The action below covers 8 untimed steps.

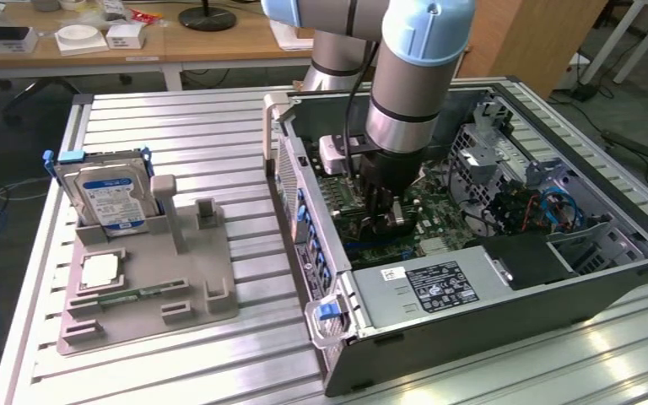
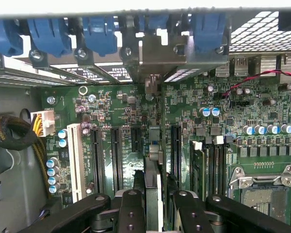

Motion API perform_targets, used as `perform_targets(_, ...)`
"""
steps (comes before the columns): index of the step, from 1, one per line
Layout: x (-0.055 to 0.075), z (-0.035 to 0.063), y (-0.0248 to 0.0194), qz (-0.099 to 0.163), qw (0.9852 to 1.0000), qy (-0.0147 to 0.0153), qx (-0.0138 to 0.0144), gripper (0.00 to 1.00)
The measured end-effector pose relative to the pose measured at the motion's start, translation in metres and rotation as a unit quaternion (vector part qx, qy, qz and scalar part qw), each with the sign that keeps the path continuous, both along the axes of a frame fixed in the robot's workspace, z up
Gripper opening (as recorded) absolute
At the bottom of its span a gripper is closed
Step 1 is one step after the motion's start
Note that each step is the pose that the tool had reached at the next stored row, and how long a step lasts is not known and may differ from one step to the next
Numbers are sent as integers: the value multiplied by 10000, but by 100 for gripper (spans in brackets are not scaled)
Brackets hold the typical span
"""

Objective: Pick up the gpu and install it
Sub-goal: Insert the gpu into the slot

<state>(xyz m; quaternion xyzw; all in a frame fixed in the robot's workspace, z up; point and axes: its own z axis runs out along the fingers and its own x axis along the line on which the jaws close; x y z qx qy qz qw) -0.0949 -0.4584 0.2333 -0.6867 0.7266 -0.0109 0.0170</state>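
My gripper (image 1: 383,215) is down inside the open computer case (image 1: 504,295), just above the green motherboard (image 2: 111,104). In the wrist view the gpu (image 2: 153,170) appears edge-on as a thin card between the black fingers (image 2: 131,208), and the gripper (image 2: 155,201) is shut on it. The card stands upright in line with a black expansion slot (image 2: 175,145), among the other slots. Its far end reaches the silver bracket area (image 2: 157,53) at the case's rear wall, under the blue latches (image 2: 99,34). I cannot tell whether the card is seated in the slot.
Left of the case in the exterior view, a grey fixture (image 1: 189,287) holds a silver hard drive (image 1: 105,198), a processor (image 1: 101,270) and a memory stick (image 1: 132,295). Inside the case are the power supply (image 1: 431,287), the drive cage (image 1: 482,160), cables (image 2: 12,133) and the processor socket (image 2: 264,194).
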Motion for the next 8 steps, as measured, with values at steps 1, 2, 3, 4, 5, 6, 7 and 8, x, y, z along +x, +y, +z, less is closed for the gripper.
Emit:
perform_targets(1,0,0,0,0,10000,0,0,27)
perform_targets(2,0,0,0,0,10000,0,0,27)
perform_targets(3,0,0,0,0,10000,0,0,27)
perform_targets(4,0,0,0,0,10000,0,0,27)
perform_targets(5,0,0,0,0,10000,0,0,27)
perform_targets(6,0,0,0,0,10000,0,0,27)
perform_targets(7,0,0,0,0,10000,0,0,27)
perform_targets(8,0,6,0,0,10000,-1,2,27)
